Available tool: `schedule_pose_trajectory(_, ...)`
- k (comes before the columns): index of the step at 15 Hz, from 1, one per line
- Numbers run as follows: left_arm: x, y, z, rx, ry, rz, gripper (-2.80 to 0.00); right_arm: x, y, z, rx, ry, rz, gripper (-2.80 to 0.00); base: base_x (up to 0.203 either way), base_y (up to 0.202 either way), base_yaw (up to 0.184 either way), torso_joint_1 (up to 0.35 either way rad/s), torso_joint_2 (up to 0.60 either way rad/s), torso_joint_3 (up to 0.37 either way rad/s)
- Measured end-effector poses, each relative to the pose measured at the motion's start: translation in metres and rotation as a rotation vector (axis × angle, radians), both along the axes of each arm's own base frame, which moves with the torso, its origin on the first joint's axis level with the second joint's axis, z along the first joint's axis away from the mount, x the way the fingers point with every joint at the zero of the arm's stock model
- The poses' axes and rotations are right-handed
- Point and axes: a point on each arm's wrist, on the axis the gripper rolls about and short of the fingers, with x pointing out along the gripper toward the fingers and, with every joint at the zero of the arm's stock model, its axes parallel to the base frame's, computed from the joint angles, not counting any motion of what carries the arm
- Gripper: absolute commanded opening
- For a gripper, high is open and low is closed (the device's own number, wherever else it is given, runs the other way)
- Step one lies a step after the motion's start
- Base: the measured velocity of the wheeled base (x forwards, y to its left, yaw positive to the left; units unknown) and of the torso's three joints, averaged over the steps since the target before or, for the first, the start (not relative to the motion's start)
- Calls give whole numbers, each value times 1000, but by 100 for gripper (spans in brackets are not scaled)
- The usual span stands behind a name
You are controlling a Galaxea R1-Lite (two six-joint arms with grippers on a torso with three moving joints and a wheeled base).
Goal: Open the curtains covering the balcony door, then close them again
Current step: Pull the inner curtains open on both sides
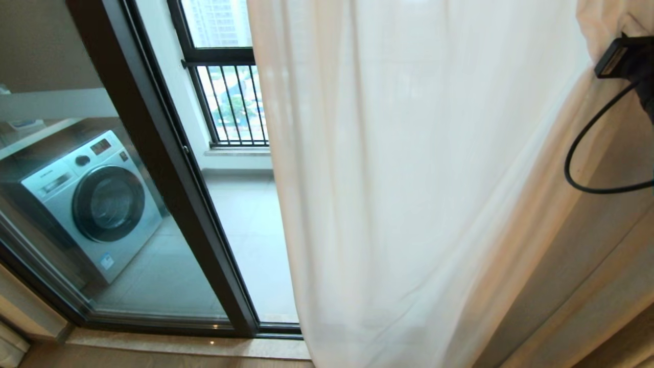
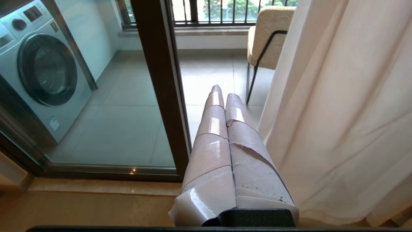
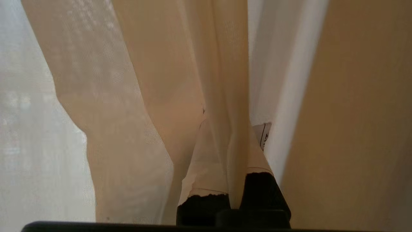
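The sheer white curtains (image 1: 409,179) hang bunched toward the right and cover the right part of the balcony door (image 1: 168,168). The door's dark frame and left glass panel are uncovered. In the right wrist view my right gripper (image 3: 231,129) is shut on a cream fold of the curtains (image 3: 135,96), and the fabric runs between its taped fingers (image 3: 257,151). In the head view only that arm's black wrist (image 1: 623,56) shows, high at the right edge against the fabric. My left gripper (image 2: 223,91) is shut on nothing, low beside the curtains (image 2: 338,112) and pointing at the open gap beside the door frame (image 2: 161,80).
A silver washing machine (image 1: 87,199) stands behind the left glass. A beige chair (image 2: 267,35) sits on the balcony floor before the barred railing (image 1: 230,102). A stone sill (image 1: 179,345) runs under the door. A black cable (image 1: 582,163) loops from my right wrist. A heavier beige curtain hangs right of the sheer curtains.
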Motion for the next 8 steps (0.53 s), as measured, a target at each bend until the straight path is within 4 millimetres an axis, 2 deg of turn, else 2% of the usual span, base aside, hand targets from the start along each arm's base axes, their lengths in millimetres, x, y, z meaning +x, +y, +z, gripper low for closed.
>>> schedule_pose_trajectory(4, 0, 0, 0, -1, 0, 0, -280, 0, 0, -1, 0, 1, -1, -280, 0, -156, -1, 4, 3, 1)
schedule_pose_trajectory(8, 0, 0, 0, -1, 1, 0, -280, 0, 0, -1, 0, 4, 1, -280, 0, 0, 0, 0, 0, 0)
